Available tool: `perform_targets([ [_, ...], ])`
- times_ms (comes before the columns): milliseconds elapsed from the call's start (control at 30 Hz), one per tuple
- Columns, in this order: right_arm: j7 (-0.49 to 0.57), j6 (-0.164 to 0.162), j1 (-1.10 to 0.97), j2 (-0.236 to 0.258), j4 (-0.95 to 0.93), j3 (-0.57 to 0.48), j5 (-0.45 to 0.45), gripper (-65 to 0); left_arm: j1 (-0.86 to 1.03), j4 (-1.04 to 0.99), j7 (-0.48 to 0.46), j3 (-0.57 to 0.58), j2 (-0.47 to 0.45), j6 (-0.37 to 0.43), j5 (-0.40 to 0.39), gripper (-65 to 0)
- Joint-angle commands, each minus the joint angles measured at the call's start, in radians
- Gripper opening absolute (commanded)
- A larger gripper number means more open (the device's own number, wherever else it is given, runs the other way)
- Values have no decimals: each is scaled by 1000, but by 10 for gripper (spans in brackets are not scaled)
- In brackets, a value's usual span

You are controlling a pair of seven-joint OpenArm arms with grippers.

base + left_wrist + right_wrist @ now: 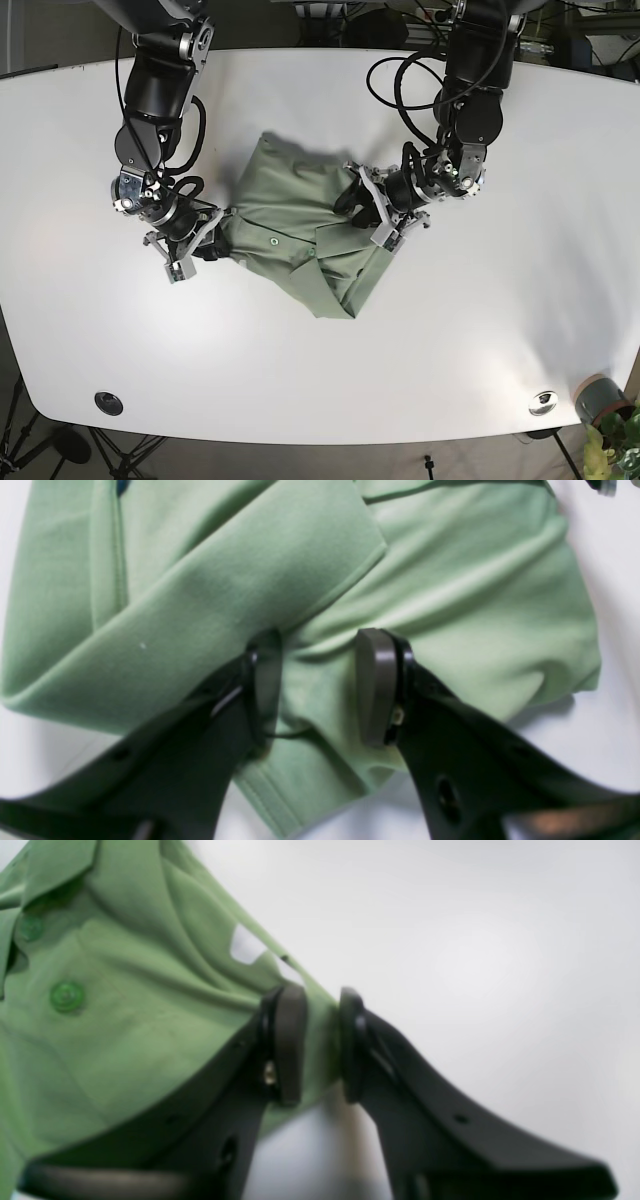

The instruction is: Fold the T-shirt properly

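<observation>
Base view: both grippers pinch green shirt point(290, 215).

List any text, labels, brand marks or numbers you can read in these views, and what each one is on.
No readable text in any view.
The green shirt shows no print, only plain green buttons.
A small white patch near its edge, possibly a tag, is blurred and shows nothing legible.
The left gripper and right gripper carry no visible markings.
</observation>
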Motion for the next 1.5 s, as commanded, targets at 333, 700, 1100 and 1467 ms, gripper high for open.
perform_targets([
  [333, 21, 1, -29, 16, 19, 0, 12, -539, -72, 0, 42, -1, -28, 21, 41, -418],
  [700, 16, 1, -149, -18, 121, 0, 12, -541, -156, -64, 41, 1, -60, 21, 43, -418],
  [1100, -33, 1, -286, -57, 322, -141, 12, -541, -273, -282, -65, 2, -57, 21, 43, -418],
  [1467, -101, 1, -341, -162, 398, -196, 12, -541, -361, -353, -140, 2, -62, 23, 43, -418],
])
